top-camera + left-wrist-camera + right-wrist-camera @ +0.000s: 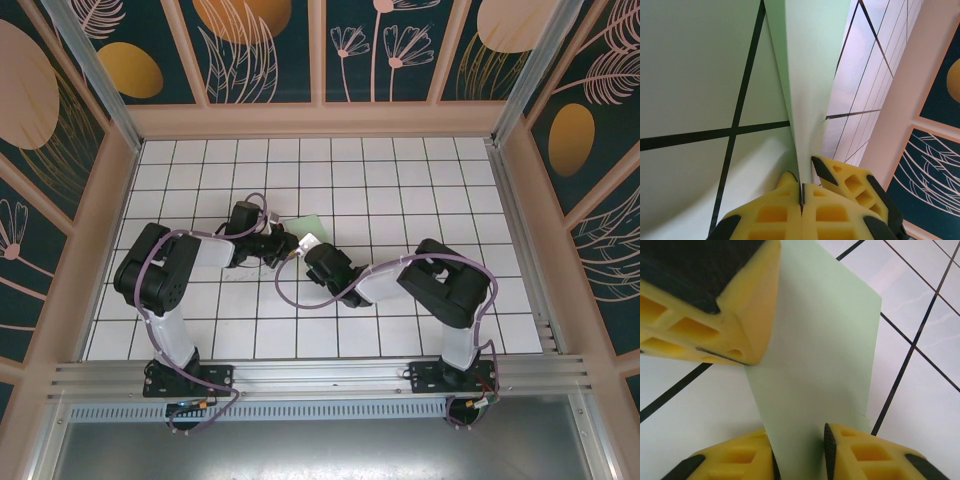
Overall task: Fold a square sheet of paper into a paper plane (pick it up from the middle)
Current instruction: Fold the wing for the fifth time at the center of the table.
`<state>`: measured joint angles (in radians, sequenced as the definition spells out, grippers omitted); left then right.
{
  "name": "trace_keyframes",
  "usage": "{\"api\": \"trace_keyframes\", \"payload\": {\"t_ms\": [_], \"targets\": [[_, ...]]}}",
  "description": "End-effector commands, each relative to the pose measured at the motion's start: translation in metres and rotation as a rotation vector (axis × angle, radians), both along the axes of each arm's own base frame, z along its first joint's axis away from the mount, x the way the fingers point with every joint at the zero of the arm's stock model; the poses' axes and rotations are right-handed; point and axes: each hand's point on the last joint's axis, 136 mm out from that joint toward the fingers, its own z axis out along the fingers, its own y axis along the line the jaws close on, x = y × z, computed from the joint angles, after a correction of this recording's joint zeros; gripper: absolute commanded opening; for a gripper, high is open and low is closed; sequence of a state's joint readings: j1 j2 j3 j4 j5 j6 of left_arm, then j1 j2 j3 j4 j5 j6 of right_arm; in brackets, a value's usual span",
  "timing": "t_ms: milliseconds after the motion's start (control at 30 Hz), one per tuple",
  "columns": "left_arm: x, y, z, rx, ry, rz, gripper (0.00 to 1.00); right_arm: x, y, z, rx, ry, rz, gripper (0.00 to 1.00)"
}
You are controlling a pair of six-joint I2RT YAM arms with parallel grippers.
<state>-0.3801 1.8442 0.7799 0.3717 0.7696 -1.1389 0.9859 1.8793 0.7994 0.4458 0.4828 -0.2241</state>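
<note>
The square sheet of paper (pixel 307 224) is pale mint green and lifted off the tiles at mid-table, between the two arms. My left gripper (pixel 285 246) is shut on one edge of it. In the left wrist view the sheet (pixel 810 75) rises as a bent fold from my pinched left gripper (pixel 801 194). My right gripper (pixel 312 250) stands close beside it. In the right wrist view the sheet (pixel 825 350) runs down between the pads of my right gripper (pixel 799 455), which still stand apart. The paper plane is out of view.
The white grid-tile floor (pixel 400 180) is ringed by low pinkish walls (pixel 320 120) with dark patterned panels. An aluminium rail (pixel 320 375) runs along the near edge by the arm bases. A purple cable (pixel 300 295) loops between the arms.
</note>
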Motion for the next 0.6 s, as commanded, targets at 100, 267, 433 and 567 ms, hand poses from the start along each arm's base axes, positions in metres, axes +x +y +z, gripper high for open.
{"api": "trace_keyframes", "payload": {"t_ms": [100, 267, 433, 567], "targets": [[0.003, -0.004, 0.015, -0.006, -0.023, -0.010, 0.03, 0.005, 0.008, 0.003, -0.018, -0.040, 0.014, 0.21], [0.009, -0.004, 0.024, -0.004, -0.045, -0.001, 0.11, 0.002, 0.008, 0.009, 0.012, -0.020, 0.017, 0.09], [0.025, 0.007, 0.040, -0.038, -0.072, 0.052, 0.24, 0.000, 0.005, 0.014, 0.090, 0.046, 0.011, 0.00], [0.039, 0.028, 0.047, -0.026, -0.095, 0.115, 0.33, 0.000, 0.002, 0.021, 0.173, 0.110, 0.010, 0.00]]}}
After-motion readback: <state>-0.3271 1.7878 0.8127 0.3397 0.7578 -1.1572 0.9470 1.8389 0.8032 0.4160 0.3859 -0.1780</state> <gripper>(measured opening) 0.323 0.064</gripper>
